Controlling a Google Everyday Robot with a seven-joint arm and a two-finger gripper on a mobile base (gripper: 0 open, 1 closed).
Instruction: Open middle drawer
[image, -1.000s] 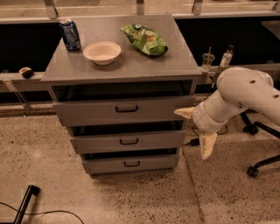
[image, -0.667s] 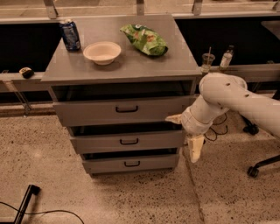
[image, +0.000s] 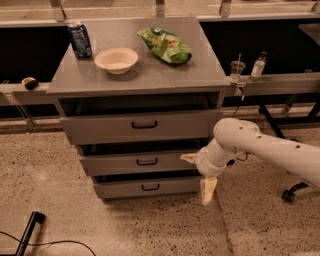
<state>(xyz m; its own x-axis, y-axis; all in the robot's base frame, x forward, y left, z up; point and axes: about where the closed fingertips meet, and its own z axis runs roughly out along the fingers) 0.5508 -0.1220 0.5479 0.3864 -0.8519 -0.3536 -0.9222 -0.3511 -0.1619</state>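
The middle drawer (image: 115, 164) is a flat grey front with a small black bar handle (image: 147, 161), between a taller top drawer (image: 100, 129) and a narrower bottom drawer (image: 120, 188). All three fronts look shut. My gripper (image: 198, 174) is open and empty at the right end of the middle drawer, well right of the handle. One cream finger (image: 189, 158) points left at the drawer's right end; the other finger (image: 207, 190) hangs down beside the bottom drawer. The white arm (image: 265, 147) reaches in from the right.
On the cabinet top (image: 150, 77) stand a blue can (image: 80, 40), a cream bowl (image: 116, 60) and a green chip bag (image: 165, 45). A cup (image: 237, 70) and a bottle (image: 257, 66) sit on the right rail. A chair base (image: 292, 192) is at the right, a black cable (image: 30, 232) at the lower left.
The arm and gripper have moved down and slightly left, to the right end of the middle drawer. The drawers have not moved.
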